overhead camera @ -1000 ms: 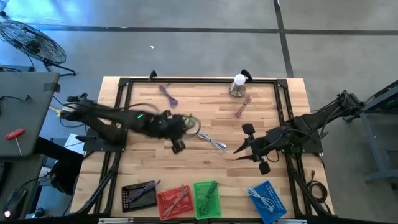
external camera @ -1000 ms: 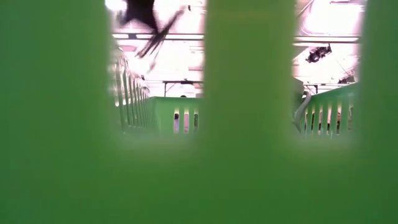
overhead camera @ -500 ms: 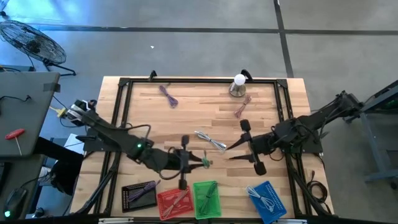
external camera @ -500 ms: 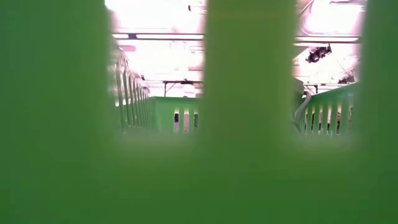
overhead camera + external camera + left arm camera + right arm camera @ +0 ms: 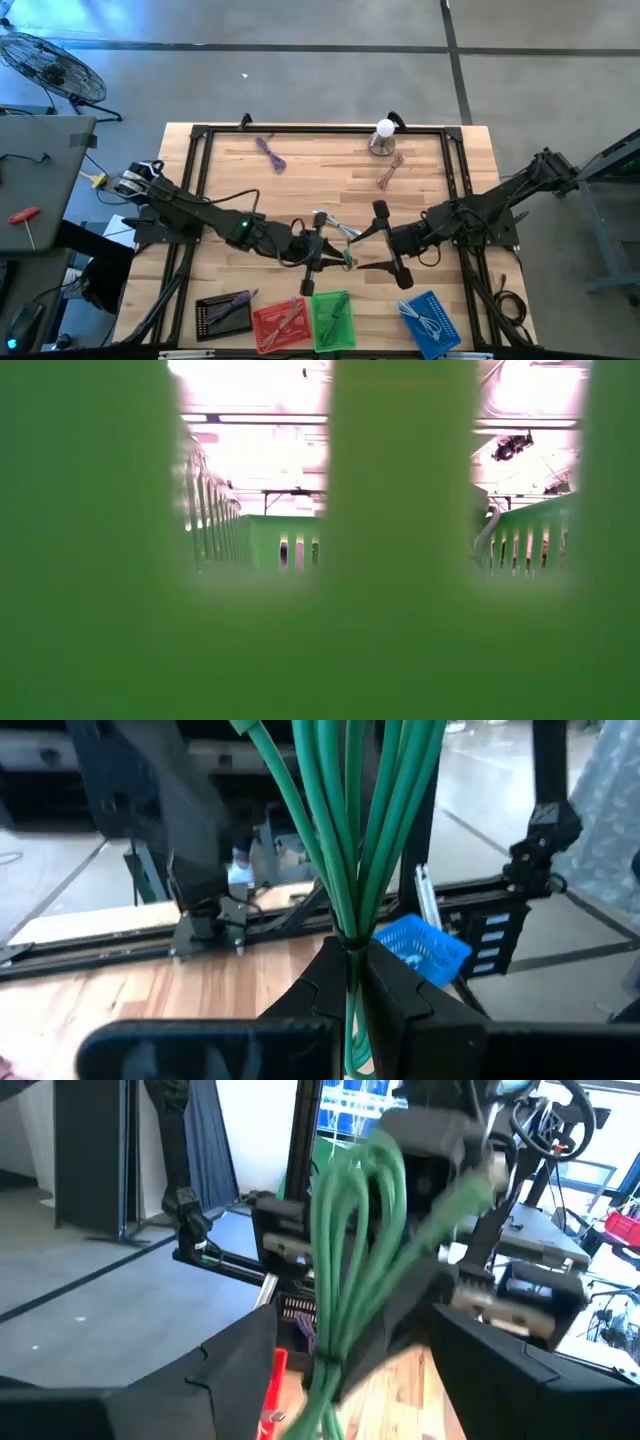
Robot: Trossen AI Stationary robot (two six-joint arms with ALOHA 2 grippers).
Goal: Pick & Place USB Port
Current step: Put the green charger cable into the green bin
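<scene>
A green cable bundle (image 5: 345, 261) is held above the table by my left gripper (image 5: 322, 258), which is shut on it just beyond the green bin (image 5: 333, 318). In the left wrist view its strands (image 5: 350, 820) fan out past my left gripper (image 5: 350, 955). My right gripper (image 5: 360, 250) is open and faces the bundle from the table's right. In the right wrist view the green loops (image 5: 340, 1250) hang between its spread fingers (image 5: 240, 1345), and I see no touch. The low view shows green bin slats (image 5: 400, 540) and the bright ceiling through the gaps. My left gripper pinches the green cable between its two fingers (image 5: 395, 990) at the gathered waist of the bundle (image 5: 350, 942), several strands together. The fingers come from the table's left. The bundle is lifted clear of the table, and its loops spread out beyond the fingertips.
A grey cable (image 5: 338, 227) lies on the wood just beyond both grippers. A purple cable (image 5: 270, 152), a pinkish cable (image 5: 390, 170) and a white-topped object (image 5: 383, 135) sit toward the far edge. Black (image 5: 225, 312), red (image 5: 280, 322) and blue (image 5: 428, 318) bins line the near edge.
My left gripper has swung from the table's middle toward the near edge, then toward the right, carrying the green cable clear of the wood. My right gripper has moved toward the table's left, closing on the bundle, and has stayed open.
</scene>
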